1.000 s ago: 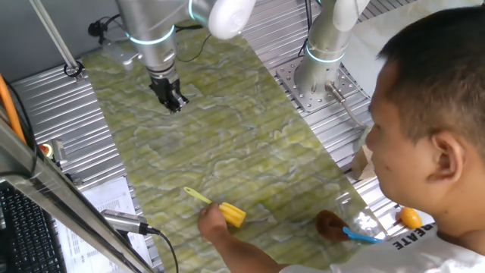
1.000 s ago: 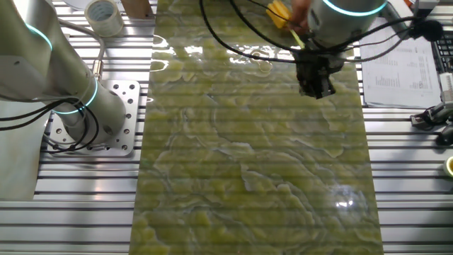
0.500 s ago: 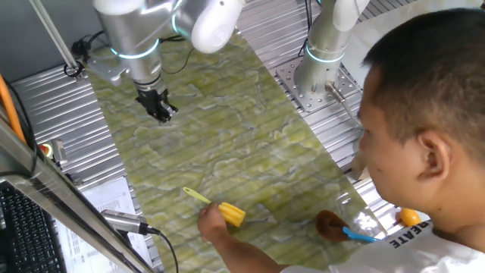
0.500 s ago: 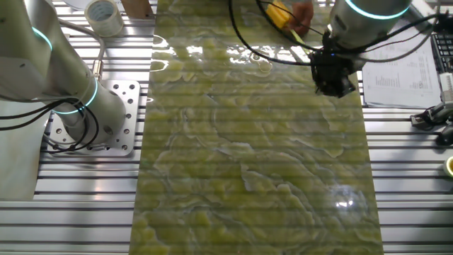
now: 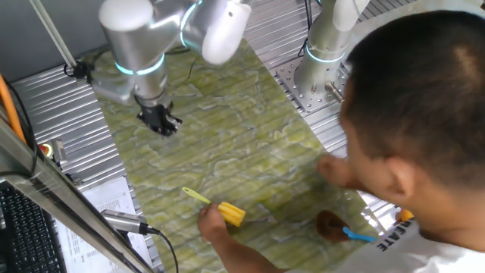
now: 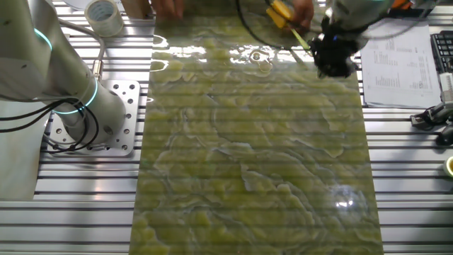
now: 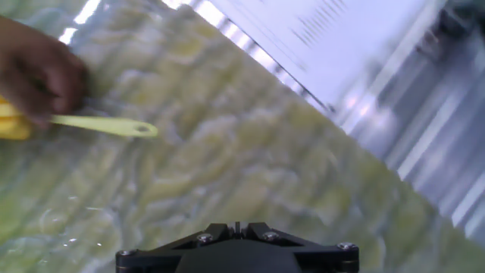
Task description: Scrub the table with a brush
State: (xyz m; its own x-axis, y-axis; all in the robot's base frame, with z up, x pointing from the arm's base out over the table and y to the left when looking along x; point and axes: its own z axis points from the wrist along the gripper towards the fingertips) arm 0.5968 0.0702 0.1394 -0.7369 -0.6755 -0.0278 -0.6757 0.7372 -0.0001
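Observation:
The yellow brush (image 5: 229, 212) lies on the green marbled table (image 5: 227, 136), and a person's hand (image 5: 211, 225) holds its head. Its thin handle (image 5: 195, 195) points toward my gripper (image 5: 159, 123). The gripper hangs low over the table's far left side, well apart from the brush. In the other fixed view the gripper (image 6: 334, 62) is right beside the brush handle (image 6: 300, 40). In the hand view the handle (image 7: 106, 125) lies ahead at the left with the hand (image 7: 38, 76) on it. My gripper (image 7: 236, 227) looks shut and empty.
The person's head and shoulder fill the right foreground (image 5: 424, 114), and a second hand (image 5: 337, 168) reaches over the table. A second arm's base (image 5: 322, 53) stands at the back. Paper sheets (image 6: 396, 60), a tape roll (image 6: 104, 15) and a blue-handled brown item (image 5: 337, 227) lie around.
My gripper has moved toward the table's left edge and nearer to the brush's end. The person has leaned in and put a second hand over the table. The brush has stayed put.

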